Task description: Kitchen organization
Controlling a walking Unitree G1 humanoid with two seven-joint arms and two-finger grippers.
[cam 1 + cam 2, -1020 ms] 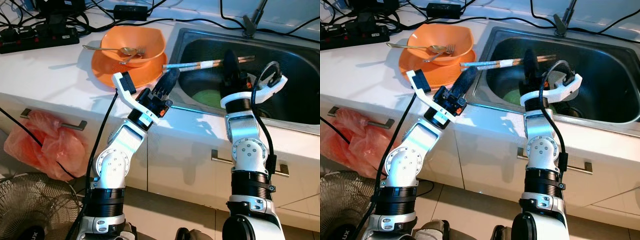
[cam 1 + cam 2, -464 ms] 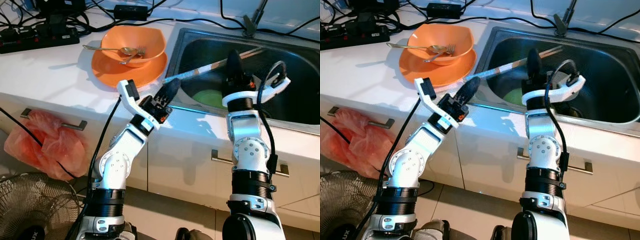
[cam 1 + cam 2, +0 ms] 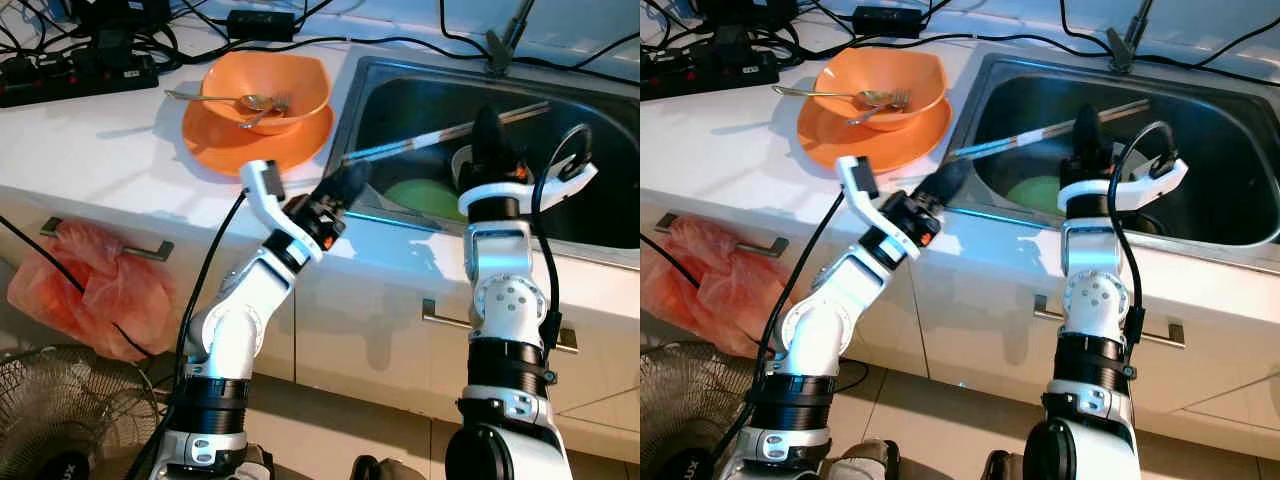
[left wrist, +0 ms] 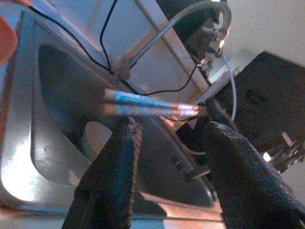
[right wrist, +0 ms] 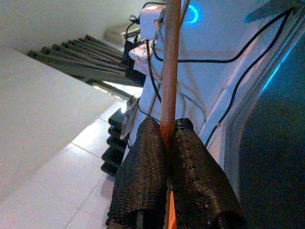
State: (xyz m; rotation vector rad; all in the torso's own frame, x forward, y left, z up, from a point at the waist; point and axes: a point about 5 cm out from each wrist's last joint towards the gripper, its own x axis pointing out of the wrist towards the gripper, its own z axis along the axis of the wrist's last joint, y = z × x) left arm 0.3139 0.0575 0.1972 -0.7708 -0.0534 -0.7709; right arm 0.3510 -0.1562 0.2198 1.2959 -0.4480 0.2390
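Two chopsticks [image 3: 440,135] in right hand [image 3: 487,135], over one sink [image 3: 590,215]

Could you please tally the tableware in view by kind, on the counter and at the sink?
Orange bowl: 1
Orange plate: 1
Spoon: 1
Fork: 1
Chopsticks, pinched by the right gripper: 2
Green dish in the sink: 1
Pale bowl in the sink: 1
Total: 8
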